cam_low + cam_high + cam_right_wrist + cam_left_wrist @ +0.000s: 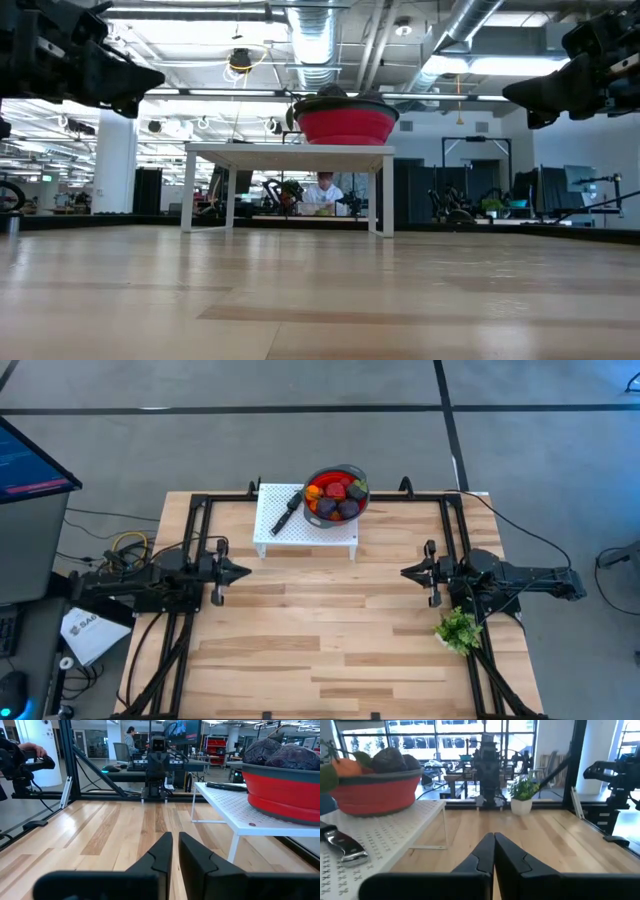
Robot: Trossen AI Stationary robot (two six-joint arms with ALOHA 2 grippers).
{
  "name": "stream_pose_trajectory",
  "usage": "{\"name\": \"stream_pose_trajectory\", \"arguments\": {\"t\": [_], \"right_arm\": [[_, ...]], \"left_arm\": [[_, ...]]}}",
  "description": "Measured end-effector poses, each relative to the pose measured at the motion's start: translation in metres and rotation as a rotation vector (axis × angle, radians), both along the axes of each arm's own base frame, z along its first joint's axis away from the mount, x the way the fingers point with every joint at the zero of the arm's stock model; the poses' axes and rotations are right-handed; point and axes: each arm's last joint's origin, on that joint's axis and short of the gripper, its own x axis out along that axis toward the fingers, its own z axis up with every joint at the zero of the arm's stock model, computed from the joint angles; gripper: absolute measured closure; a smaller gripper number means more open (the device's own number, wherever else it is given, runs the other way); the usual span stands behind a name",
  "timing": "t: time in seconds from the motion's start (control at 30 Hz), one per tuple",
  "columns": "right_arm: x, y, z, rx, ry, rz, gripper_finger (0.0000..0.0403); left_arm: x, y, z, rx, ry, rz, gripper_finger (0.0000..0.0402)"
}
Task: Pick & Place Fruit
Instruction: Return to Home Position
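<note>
High view puts the fruit (336,496) heaped in the red strainer (345,126) on the shelf (290,532) at upper centre, while left fingers (241,572) and right fingers (409,572) sit pressed together, empty, mid-frame, so only a jolted shelf could spill it.

Red strainer (345,127), white perforated shelf (300,536)

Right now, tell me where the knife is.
In the high view the knife lies on the white shelf, just left of the red strainer.
</note>
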Motion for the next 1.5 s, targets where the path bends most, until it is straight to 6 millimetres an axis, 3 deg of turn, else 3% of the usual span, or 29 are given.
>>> {"name": "stream_pose_trajectory", "arguments": {"t": [0.3, 0.5, 0.73, 0.87, 1.5], "right_arm": [[0.0000, 0.0000, 0.0000, 0.000, 0.000, 0.000, 0.0374], [0.0000, 0.0000, 0.0000, 0.000, 0.000, 0.000, 0.0376], [0.0000, 0.0000, 0.0000, 0.000, 0.000, 0.000, 0.0377], [0.0000, 0.0000, 0.0000, 0.000, 0.000, 0.000, 0.0374], [0.0000, 0.0000, 0.0000, 0.000, 0.000, 0.000, 0.0376]], "left_arm": [[0.0001, -0.0008, -0.0002, -0.007, 0.003, -0.010, 0.0401], [0.0000, -0.0007, -0.0005, -0.113, -0.001, -0.008, 0.0401], [0.0000, -0.0006, -0.0007, -0.101, 0.002, -0.005, 0.0401], [0.0000, -0.0005, -0.0007, 0.001, 0.008, 0.000, 0.0401], [0.0010, -0.0006, 0.0036, -0.025, -0.042, -0.006, 0.0394]]}}
